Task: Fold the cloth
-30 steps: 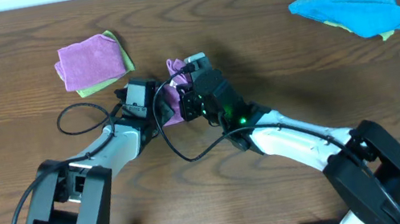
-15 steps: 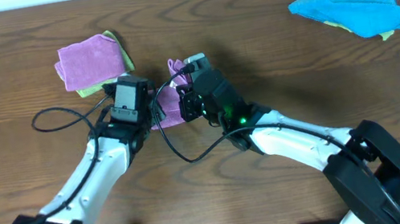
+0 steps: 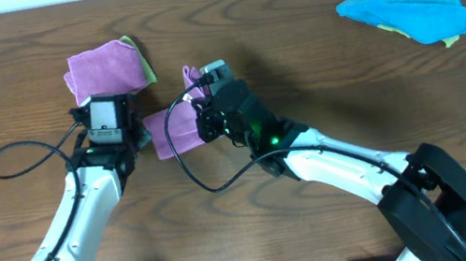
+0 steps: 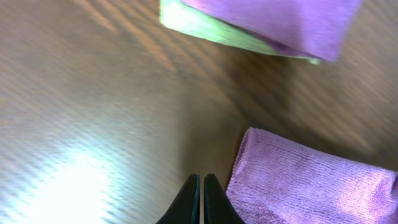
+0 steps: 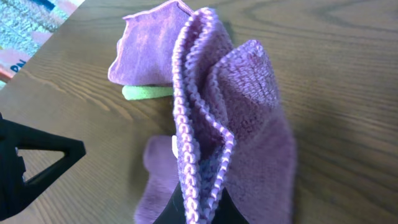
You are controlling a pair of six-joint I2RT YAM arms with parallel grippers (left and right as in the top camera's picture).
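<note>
The purple cloth (image 3: 168, 128) lies partly on the table at centre, with one end lifted. My right gripper (image 3: 202, 109) is shut on that lifted, bunched edge. In the right wrist view the stitched hem (image 5: 202, 143) rises from between the fingers (image 5: 200, 208). My left gripper (image 3: 114, 124) is just left of the cloth, shut and empty. In the left wrist view its fingertips (image 4: 200, 198) are pressed together over bare wood, beside the cloth's left edge (image 4: 305, 186).
A folded purple cloth on a yellow-green cloth (image 3: 106, 71) lies just beyond the left gripper; it also shows in the left wrist view (image 4: 273, 25). A bright blue cloth over a yellow-green one (image 3: 409, 2) lies at the far right. Cables loop from both arms.
The left gripper has come away from the cloth and moved left, now shut and empty. The right gripper has shifted slightly left and back with the cloth, which now stretches out leftward.
</note>
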